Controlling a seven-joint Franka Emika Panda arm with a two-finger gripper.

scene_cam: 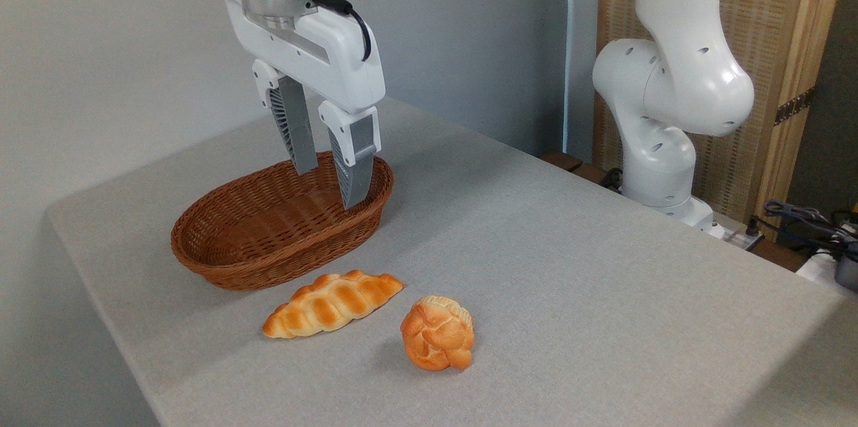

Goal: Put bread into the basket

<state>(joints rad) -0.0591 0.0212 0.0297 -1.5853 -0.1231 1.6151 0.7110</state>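
A gray table [570, 266] fills most of the view. On its far left part sits a brown woven basket [221, 259]. The gripper [330, 187] hangs high over the long bread, and its two gray fingers [298, 132] are spread apart with nothing between them. The long braided bread [332, 303] lies on the table just in front of the basket, close to the rim. A round knotted bun [438, 333] sits near the bread, to its right. The white robot arm [670, 92] stands at the far right.
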